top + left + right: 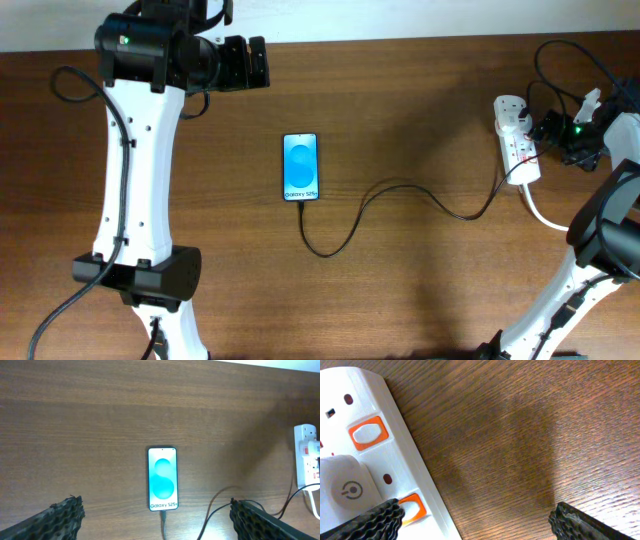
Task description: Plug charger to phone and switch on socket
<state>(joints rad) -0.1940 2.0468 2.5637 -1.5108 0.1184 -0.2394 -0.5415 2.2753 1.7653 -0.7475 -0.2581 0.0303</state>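
The phone lies flat mid-table, blue screen up; it also shows in the left wrist view. The charger cable has its plug tip in the phone's near end and runs right to the socket; it also shows in the left wrist view. My left gripper is open, high above the table behind the phone. My right gripper is open, low beside the socket. Its left finger rests on an orange-rimmed switch. A white adapter sits plugged in the socket.
The socket's thick white cord curves off toward the right arm's base. A second orange-rimmed switch sits farther along the strip. Black robot cables loop at the far right.
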